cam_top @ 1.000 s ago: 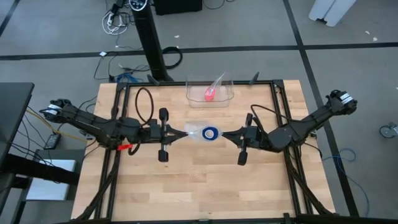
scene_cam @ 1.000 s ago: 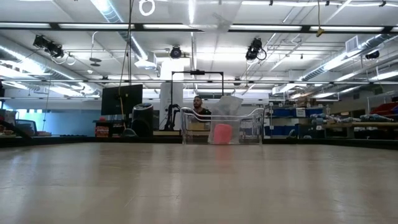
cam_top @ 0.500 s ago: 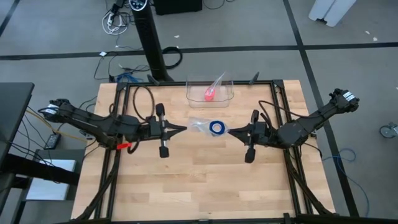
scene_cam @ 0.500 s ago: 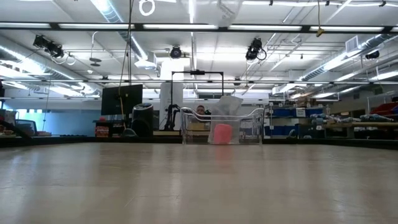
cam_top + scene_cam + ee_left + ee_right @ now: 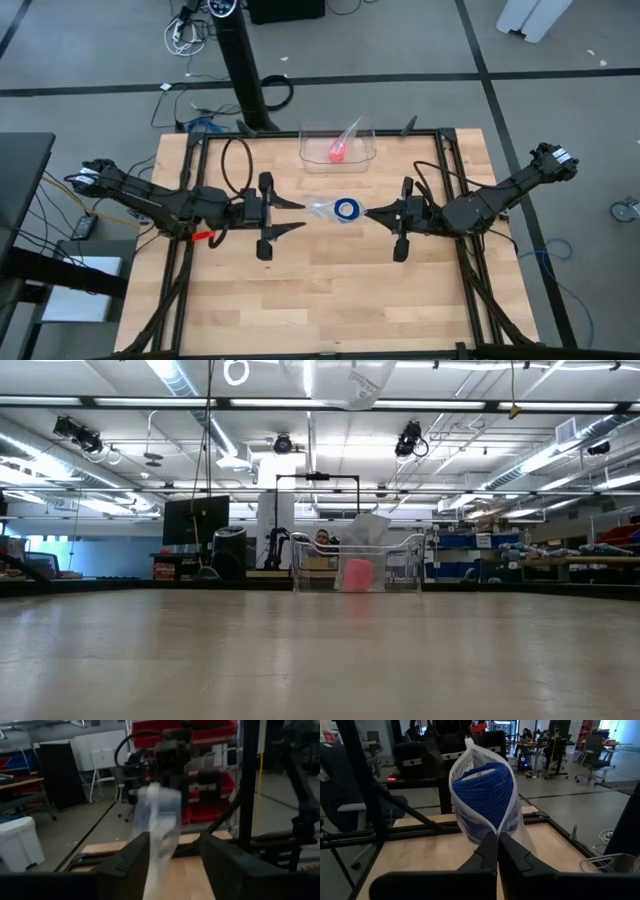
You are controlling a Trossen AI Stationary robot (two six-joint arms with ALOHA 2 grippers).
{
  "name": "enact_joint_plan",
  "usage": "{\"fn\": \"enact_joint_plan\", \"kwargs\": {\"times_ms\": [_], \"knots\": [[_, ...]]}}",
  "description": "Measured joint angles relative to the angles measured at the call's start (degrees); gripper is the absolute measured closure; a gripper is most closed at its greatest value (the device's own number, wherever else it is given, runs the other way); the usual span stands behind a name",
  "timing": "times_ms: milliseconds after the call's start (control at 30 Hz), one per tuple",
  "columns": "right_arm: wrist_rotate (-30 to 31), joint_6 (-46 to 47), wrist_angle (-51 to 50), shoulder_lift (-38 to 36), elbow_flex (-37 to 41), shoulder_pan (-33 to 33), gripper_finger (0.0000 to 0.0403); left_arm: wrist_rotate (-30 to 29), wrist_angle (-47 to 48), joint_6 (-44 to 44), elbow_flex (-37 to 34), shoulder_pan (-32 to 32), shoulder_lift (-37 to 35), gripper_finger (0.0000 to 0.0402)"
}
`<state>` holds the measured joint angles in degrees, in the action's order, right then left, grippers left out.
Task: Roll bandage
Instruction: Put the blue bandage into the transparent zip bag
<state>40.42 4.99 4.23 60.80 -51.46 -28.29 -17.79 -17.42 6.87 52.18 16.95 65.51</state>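
Observation:
The bandage point(image 5: 482, 795) is a bright blue roll inside a clear plastic bag point(image 5: 322, 206), held above the table's middle. In the low view the bag point(image 5: 350, 382) shows only at the top edge. My right gripper point(image 5: 370, 212) reaches in from the right and is shut on the bag. My left gripper point(image 5: 301, 216) faces it from the left, open. The bag's loose clear end point(image 5: 159, 827) trails between its two fingers. My right gripper pinches the bag's edge point(image 5: 494, 831) between its two fingers, right beside the blue roll. The fingers lie level, coming from the table's right. The bag with the roll is lifted clear of the table. My left gripper: I cannot tell whether the bag's end touches its open fingers.
A clear bin point(image 5: 366, 158) stands at the table's far middle with a small pink-red roll point(image 5: 337, 151) in it. Bare wood lies on the near half of the table point(image 5: 330, 300). A person point(image 5: 320, 538) shows far behind the bin in the low view.
My left gripper has opened and let go of the bag's end. The two grippers have drawn apart, mine on the right going toward the right edge with the bag. The bag stays lifted in my right gripper.

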Motion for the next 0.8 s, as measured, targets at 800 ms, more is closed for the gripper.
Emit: {"fn": "enact_joint_plan", "kwargs": {"times_ms": [800], "knots": [[-0.1,1.0,-1.5,0.0,0.0,-0.9,0.0403,-5.0,10.4,0.3,9.1,-0.3,3.4,0.0219]]}}
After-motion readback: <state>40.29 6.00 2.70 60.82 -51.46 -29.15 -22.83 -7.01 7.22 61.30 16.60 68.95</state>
